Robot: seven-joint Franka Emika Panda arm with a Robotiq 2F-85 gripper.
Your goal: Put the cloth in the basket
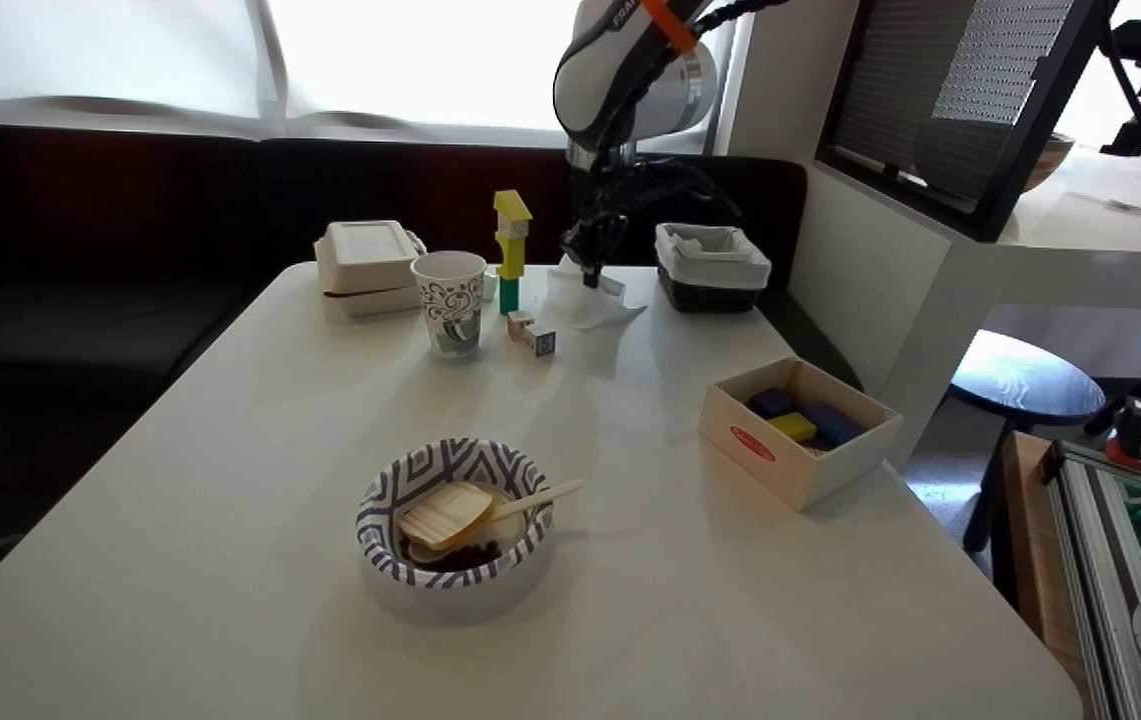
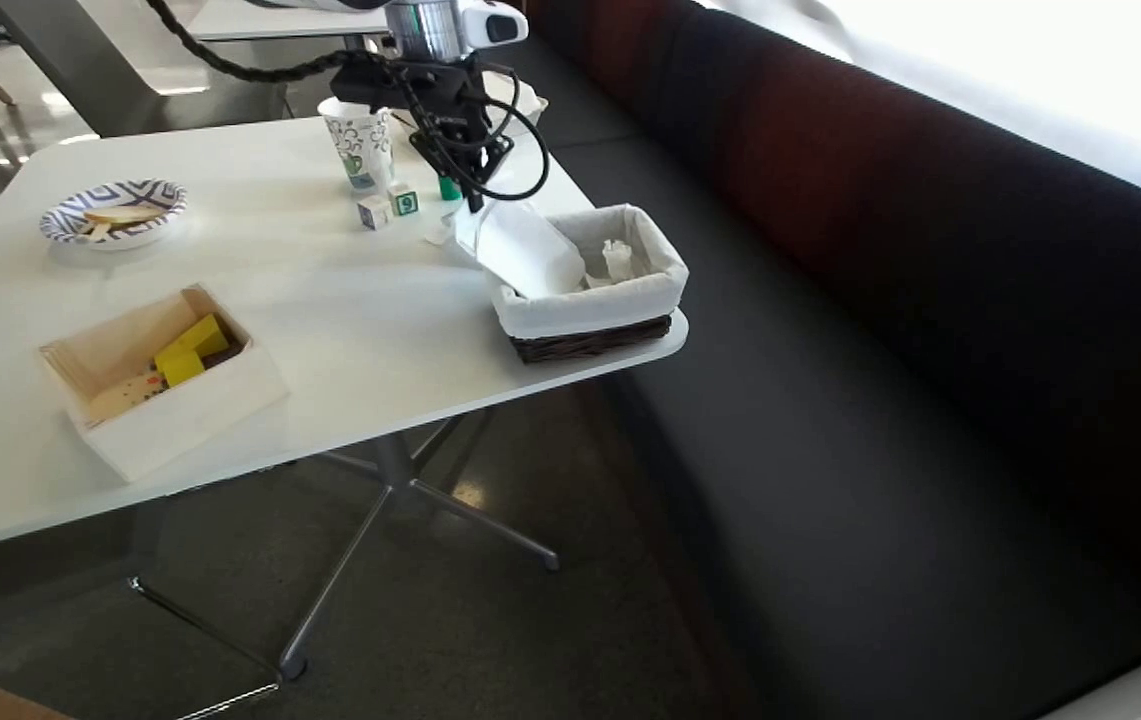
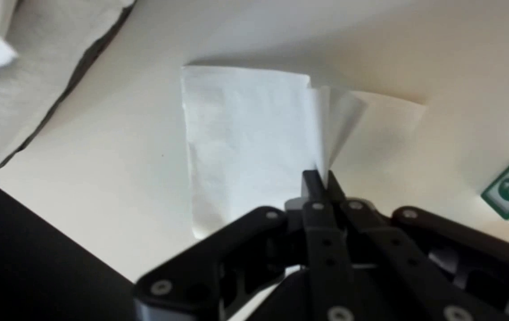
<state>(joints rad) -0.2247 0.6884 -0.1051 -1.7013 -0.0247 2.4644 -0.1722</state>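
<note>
1. In the wrist view, the end effector (image 3: 324, 180), lower middle of the frame, pinches a raised fold of the cloth (image 3: 250, 133).
2. The cloth spreads across the middle; a pale sheet (image 3: 383, 129) shows at its right, and I cannot tell if it is the same piece.
3. The basket (image 3: 53, 62) fills the upper left, with a band of desk (image 3: 125, 156) between its edge and the cloth.
4. The desk's edge slants across the lower left.
5. In an exterior view, the basket stands just beside the desk's rounded corner, mid-frame; 2 toy blocks (image 2: 403, 200) sit left of the end effector.
</note>
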